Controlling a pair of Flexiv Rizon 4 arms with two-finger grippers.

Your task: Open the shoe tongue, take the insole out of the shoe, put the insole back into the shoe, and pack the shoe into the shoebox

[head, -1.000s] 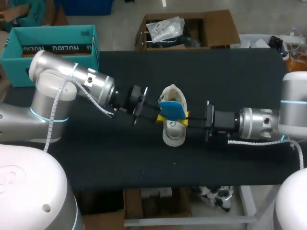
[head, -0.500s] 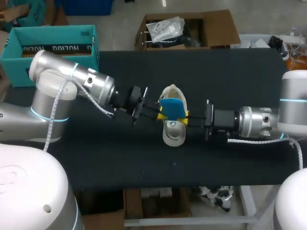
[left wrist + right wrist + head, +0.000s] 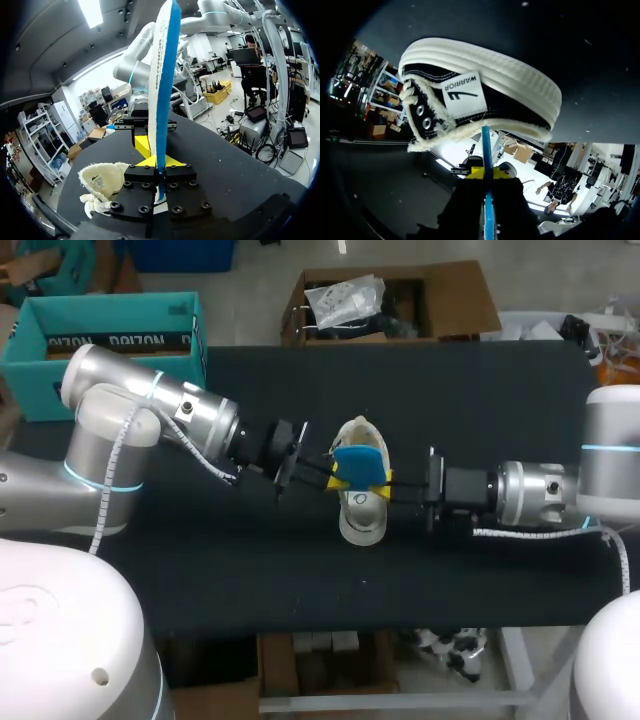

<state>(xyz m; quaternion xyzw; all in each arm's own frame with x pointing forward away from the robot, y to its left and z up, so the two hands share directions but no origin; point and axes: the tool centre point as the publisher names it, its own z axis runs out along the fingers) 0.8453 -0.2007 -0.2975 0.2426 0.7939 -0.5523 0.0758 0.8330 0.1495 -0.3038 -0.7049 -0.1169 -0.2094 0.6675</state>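
A black, matte worktop (image 3: 470, 400), its dark surface flecked with pale specks, fills the middle of the overhead frame. The left arm (image 3: 150, 410) reaches in from the left of the frame and the right arm (image 3: 540, 492) from the right.

At the centre a cream shoe (image 3: 360, 522) lies on the worktop, running from upper to lower frame with a pale rounded end toward the lower edge. Just over it is a blue insole (image 3: 360, 462), gripped from both sides. The left pincer (image 3: 337, 479) has its yellow tips closed on the insole's left edge, and the right pincer (image 3: 386, 480) is clamped on the right edge.

The left wrist camera shows the insole (image 3: 162, 75) edge-on, blue on one face and white on the other. It stands up between that pincer's narrow-set fingers, with the shoe (image 3: 102, 177) beside them on the dark surface.

From the right wrist camera the shoe (image 3: 485, 85) lies ahead of the pincer, with a white ribbed sole, black upper, cream lining and metal eyelets. The insole's blue edge runs from between the fingers toward it.

A teal shoebox (image 3: 120, 341) stands open at the upper left of the overhead frame, by the worktop's corner.
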